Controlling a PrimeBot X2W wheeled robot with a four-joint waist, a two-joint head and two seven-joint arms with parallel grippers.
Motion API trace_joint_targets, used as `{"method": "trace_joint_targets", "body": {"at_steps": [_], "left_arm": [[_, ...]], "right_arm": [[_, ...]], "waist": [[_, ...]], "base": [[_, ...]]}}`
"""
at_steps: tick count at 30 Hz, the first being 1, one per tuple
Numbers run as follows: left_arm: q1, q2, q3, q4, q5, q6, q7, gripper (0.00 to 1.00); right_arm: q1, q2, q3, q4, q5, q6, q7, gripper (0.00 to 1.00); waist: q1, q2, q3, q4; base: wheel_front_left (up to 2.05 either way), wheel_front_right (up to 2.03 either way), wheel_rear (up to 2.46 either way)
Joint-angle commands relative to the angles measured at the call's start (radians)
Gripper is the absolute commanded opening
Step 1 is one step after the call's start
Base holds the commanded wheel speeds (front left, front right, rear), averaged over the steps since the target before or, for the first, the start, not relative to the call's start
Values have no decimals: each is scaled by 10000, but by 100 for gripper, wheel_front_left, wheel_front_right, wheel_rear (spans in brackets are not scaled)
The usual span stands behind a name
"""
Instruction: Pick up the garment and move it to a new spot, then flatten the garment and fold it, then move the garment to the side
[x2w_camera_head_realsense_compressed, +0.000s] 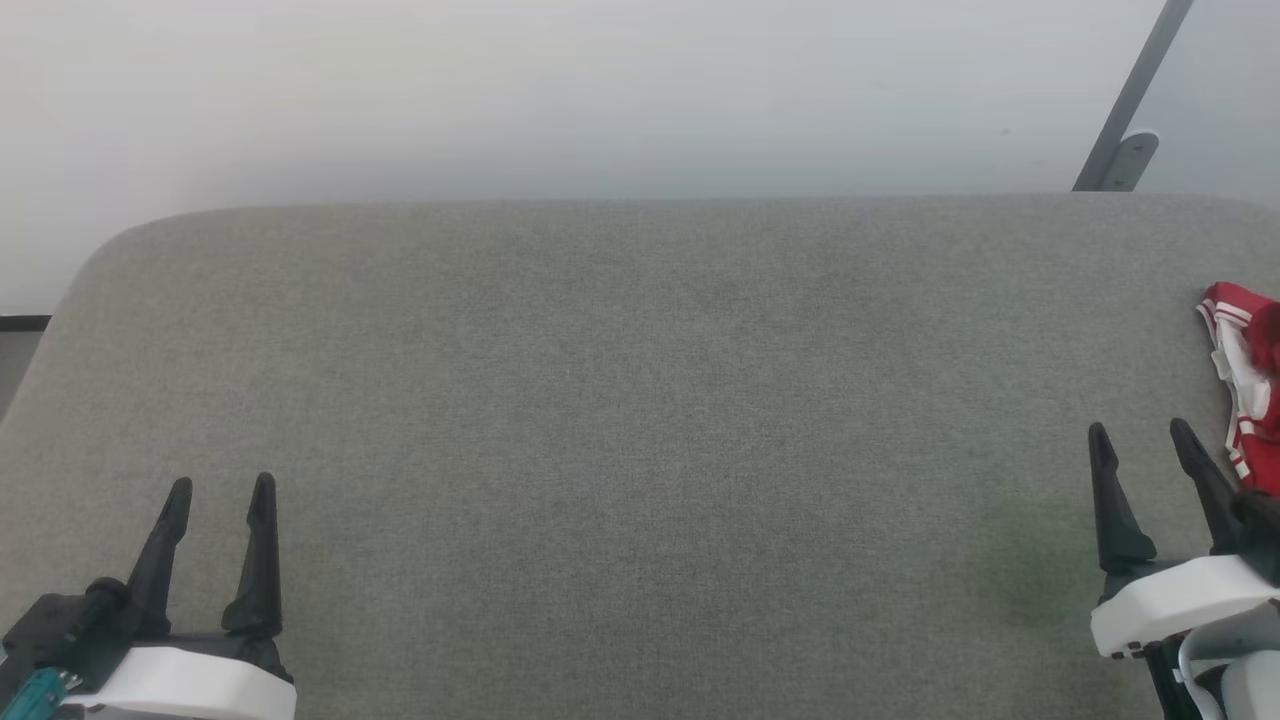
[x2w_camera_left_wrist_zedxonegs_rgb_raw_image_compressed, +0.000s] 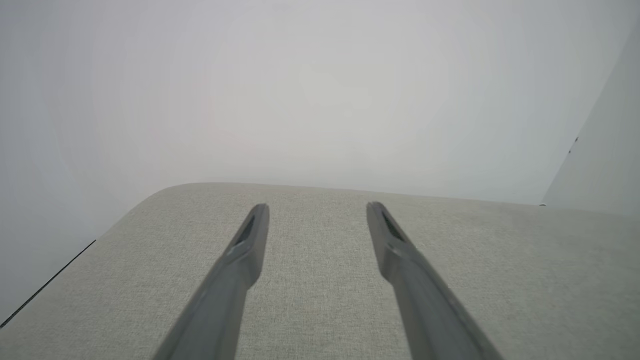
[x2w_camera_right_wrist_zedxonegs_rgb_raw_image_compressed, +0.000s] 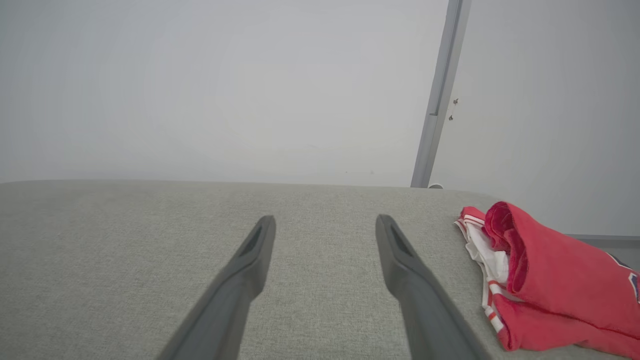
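The garment (x2w_camera_head_realsense_compressed: 1250, 385), red with white parts and red-and-white striped trim, lies bunched at the far right edge of the grey padded table (x2w_camera_head_realsense_compressed: 640, 400), partly cut off by the head view's border. In the right wrist view the garment (x2w_camera_right_wrist_zedxonegs_rgb_raw_image_compressed: 555, 280) sits in a folded heap to the right of my fingers. My right gripper (x2w_camera_head_realsense_compressed: 1143, 430) stands open just left of it, not touching, with nothing between its fingers (x2w_camera_right_wrist_zedxonegs_rgb_raw_image_compressed: 250, 260). My left gripper (x2w_camera_head_realsense_compressed: 220, 487) rests open at the lower left, far from the garment, above bare fabric (x2w_camera_left_wrist_zedxonegs_rgb_raw_image_compressed: 317, 206).
A pale wall rises behind the table's far edge. A grey slanted post (x2w_camera_head_realsense_compressed: 1135, 95) with a bracket stands at the back right. The table's far left corner (x2w_camera_head_realsense_compressed: 110, 245) is rounded, and a dark floor strip (x2w_camera_head_realsense_compressed: 22, 323) shows beyond it.
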Motion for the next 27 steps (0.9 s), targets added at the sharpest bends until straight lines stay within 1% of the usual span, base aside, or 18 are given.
{"method": "trace_joint_targets", "body": {"at_steps": [1, 12, 13, 17, 27], "left_arm": [[97, -15, 49, -48, -44, -14, -48, 100], [178, -226, 367, -294, 237, -14, -48, 100], [61, -210, 336, -267, 179, 0, 1, 0], [91, -441, 269, 64, 31, 0, 62, 0], [-108, -638, 255, 223, -1496, -2, 530, 0]], "right_arm": [[62, 49, -11, -101, -20, -15, -40, 100], [36, 33, -15, -159, 51, -15, -40, 100], [51, 37, -37, -85, 22, 0, 1, 0], [191, 226, -57, 214, 160, 0, 96, 0], [148, 421, -110, 135, 1838, -1, 578, 0]], "waist": [[0, -1, -12, -7], [0, -1, -52, -37], [0, -1, -54, -38], [0, -1, -59, -43], [0, -1, -81, -67]], "base": [[0, 0, 0], [0, 0, 0], [0, 0, 0], [0, 0, 0], [0, 0, 0]]}}
